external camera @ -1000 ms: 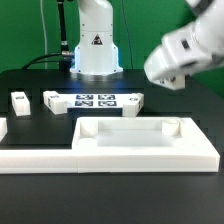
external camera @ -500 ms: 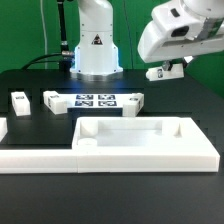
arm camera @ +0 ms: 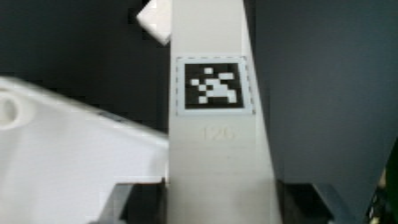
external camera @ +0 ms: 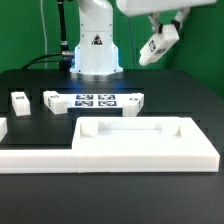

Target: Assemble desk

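My gripper (external camera: 166, 30) hangs high at the exterior view's upper right, shut on a white square-section leg (external camera: 155, 47) that tilts down from it, well above the table. In the wrist view the same leg (arm camera: 217, 110) runs lengthwise between my two dark fingers (arm camera: 143, 205), its black-and-white tag facing the camera. My gripper (arm camera: 222, 203) grips its sides. The white tabletop slab (external camera: 140, 150) with raised rims lies flat at the front of the table, and part of the slab (arm camera: 63, 150) shows below the leg. Another leg (external camera: 19, 102) lies at the exterior view's left.
The marker board (external camera: 95, 100) lies behind the slab near the robot base (external camera: 97, 55). A long low white rail (external camera: 35, 158) runs along the front beside the slab. The table surface is black.
The arm has risen and swung from the exterior view's right edge toward the top, carrying the leg up with it. The grip has stayed shut on the leg.
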`<state>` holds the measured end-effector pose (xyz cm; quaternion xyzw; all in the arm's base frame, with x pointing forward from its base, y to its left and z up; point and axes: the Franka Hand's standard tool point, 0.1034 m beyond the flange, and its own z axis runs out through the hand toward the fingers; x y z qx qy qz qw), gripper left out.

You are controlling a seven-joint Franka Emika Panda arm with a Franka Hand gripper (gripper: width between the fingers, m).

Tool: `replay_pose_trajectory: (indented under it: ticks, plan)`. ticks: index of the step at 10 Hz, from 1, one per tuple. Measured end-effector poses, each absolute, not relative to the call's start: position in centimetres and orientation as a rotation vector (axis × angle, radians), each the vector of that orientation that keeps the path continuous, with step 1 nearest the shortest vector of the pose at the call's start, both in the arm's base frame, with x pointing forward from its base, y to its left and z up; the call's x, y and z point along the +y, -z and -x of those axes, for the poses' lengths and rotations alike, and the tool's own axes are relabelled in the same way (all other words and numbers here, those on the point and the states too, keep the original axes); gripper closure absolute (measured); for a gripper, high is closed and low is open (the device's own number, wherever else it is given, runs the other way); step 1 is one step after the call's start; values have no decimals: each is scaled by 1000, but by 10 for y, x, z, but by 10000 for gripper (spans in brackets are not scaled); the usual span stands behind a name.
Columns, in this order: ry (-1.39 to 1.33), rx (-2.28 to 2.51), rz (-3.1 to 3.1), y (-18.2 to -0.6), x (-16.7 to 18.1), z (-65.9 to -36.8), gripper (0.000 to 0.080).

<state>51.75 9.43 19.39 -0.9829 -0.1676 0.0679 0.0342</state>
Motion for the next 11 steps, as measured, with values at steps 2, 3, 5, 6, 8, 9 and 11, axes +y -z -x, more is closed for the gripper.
replay_pose_trajectory:
  ticks: [2,3,5,6,8,9,11]
  plan:
    - [-67,-505,3030,-193,93,-521,511]
    - [71,-497,3028,-193,93,-527,511]
    - [211,-504,2985,-202,94,-555,511]
    - [307,-440,2946,-223,79,-583,511]
    - [531,-421,2943,-228,70,-598,511]
    - [629,-412,2936,-226,65,-599,511]
    - [807,-420,2938,-225,53,-603,511]
